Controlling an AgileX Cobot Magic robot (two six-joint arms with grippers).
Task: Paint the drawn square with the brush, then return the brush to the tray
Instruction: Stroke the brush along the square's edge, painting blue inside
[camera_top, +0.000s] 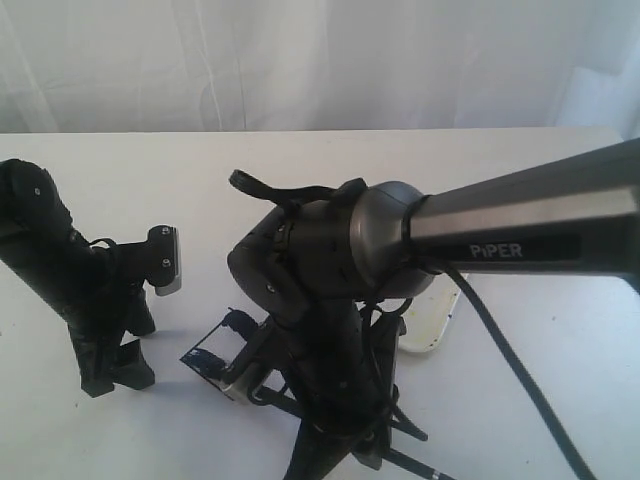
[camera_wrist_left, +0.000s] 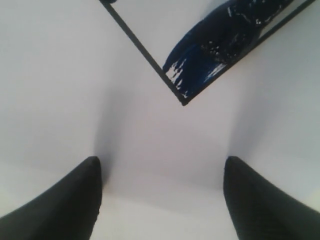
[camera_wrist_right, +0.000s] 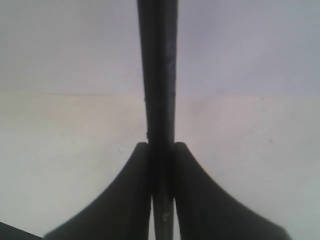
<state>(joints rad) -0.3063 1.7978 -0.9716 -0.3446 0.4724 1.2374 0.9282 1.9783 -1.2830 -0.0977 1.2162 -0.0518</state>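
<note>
Screening much of the drawn square (camera_wrist_left: 215, 50) and tray (camera_top: 440, 325), right tool (camera_wrist_right: 161, 147) pinches the brush (camera_wrist_right: 157, 75); left tool (camera_wrist_left: 160, 167) stands wide.

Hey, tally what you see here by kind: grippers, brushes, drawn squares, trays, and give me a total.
Grippers: 2, left gripper open, right gripper shut on the brush
Brush: 1
Drawn square: 1, partly smeared dark blue
Tray: 1, only an edge showing
Total: 5
</note>
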